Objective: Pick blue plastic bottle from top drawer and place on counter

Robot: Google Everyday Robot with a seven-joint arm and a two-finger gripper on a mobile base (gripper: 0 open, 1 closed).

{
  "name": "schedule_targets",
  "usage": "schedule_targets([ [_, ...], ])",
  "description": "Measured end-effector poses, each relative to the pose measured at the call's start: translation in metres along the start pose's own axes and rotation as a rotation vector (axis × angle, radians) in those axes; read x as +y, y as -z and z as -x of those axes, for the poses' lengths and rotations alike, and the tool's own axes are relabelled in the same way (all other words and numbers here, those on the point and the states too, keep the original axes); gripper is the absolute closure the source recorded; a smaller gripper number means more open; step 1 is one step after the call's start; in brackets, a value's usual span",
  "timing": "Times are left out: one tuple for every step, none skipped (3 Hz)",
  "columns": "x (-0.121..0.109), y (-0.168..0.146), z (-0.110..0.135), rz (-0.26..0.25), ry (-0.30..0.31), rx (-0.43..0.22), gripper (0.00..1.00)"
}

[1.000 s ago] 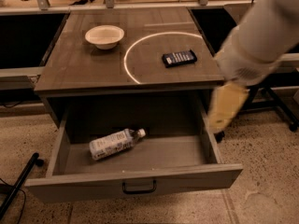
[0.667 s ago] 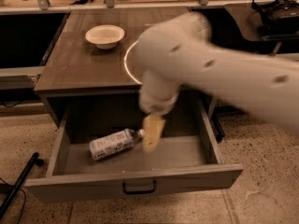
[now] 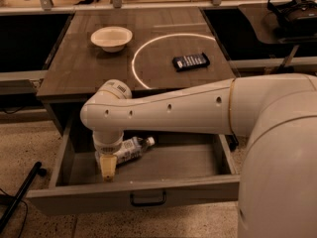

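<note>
The blue plastic bottle (image 3: 130, 148) lies on its side in the open top drawer (image 3: 148, 192), white cap pointing right. My arm reaches across from the right and bends down into the drawer. My gripper (image 3: 107, 171) hangs at the bottle's left end, its tip near the drawer floor just in front of the bottle. The wrist hides the bottle's left part. The counter (image 3: 84, 63) with its white arc line lies behind the drawer.
A white bowl (image 3: 112, 37) stands at the counter's back left. A flat dark blue packet (image 3: 190, 61) lies inside the arc at the right. A dark side shelf with a headset (image 3: 292, 9) is at the far right. A dark pole (image 3: 20, 195) leans on the floor at left.
My arm has swung left across the drawer and lowered. The gripper moved from the bottle's cap end to its left end. The bottle has stayed in place.
</note>
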State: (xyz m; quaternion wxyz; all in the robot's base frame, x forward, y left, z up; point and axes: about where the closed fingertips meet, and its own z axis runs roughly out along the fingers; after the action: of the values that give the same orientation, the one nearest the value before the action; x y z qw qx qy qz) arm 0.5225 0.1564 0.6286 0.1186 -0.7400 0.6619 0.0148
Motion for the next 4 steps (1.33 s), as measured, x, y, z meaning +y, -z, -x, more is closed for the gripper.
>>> schedule_targets([
  [0.0,-0.0001,0.0,0.0,0.0,0.0,0.0],
  [0.0,-0.0001,0.0,0.0,0.0,0.0,0.18],
  [0.0001,-0.0001,0.0,0.0,0.0,0.0,0.42],
  [0.0001,-0.0001,0.0,0.0,0.0,0.0,0.66],
])
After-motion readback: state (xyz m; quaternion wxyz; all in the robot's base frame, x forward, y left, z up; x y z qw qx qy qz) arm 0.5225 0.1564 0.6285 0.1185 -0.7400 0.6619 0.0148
